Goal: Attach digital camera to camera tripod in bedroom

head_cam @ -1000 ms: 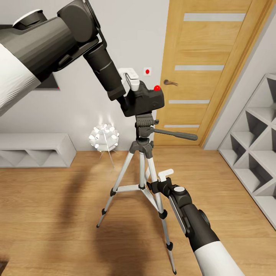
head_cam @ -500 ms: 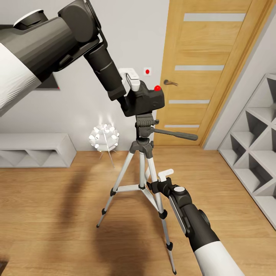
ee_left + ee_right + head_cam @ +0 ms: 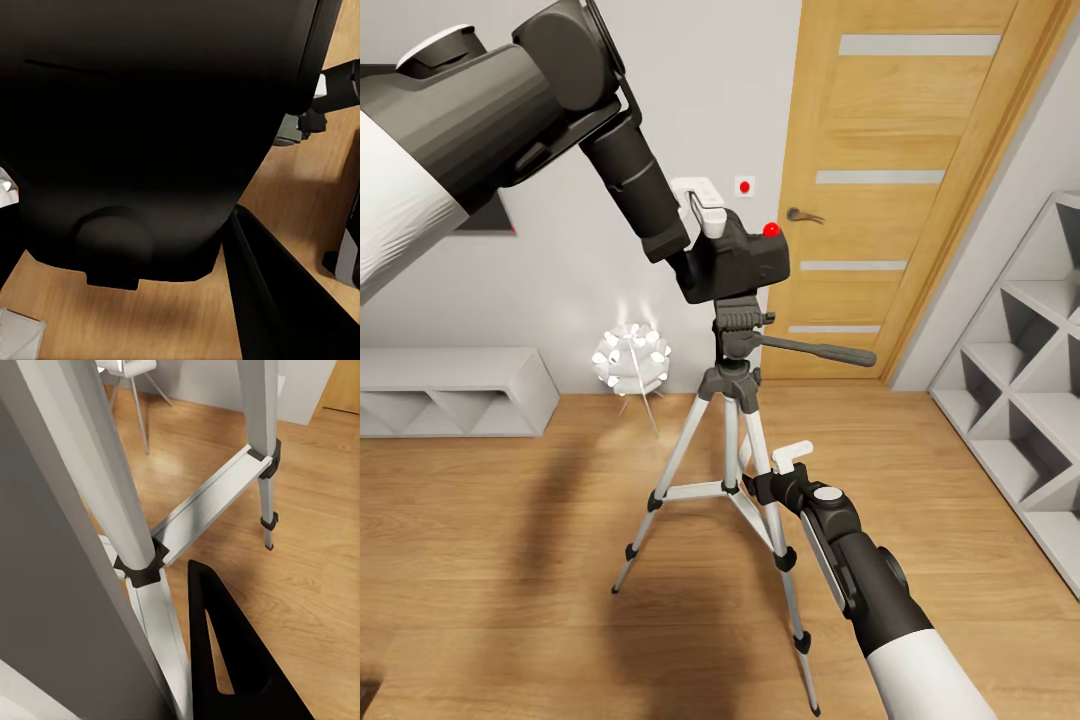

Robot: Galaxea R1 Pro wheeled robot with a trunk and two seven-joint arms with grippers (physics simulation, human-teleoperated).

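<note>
black fingers [image 3: 705, 208] of the left gripper [image 3: 710, 215] clench the camera [image 3: 745, 262] just above the tripod [image 3: 735, 400] head; right gripper [image 3: 780, 470] grasps a tripod leg. light wood floor [image 3: 510, 520], wooden door [image 3: 890, 180] behind. nothing has moved since a second ago.

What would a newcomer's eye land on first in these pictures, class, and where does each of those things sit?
First, the digital camera with its red button, held by the left gripper directly above the camera tripod and its black pan head, in the middle of the head view. Next, the right gripper low at a silver tripod leg. Behind stand a wooden door and a white ball lamp by the wall.
</note>
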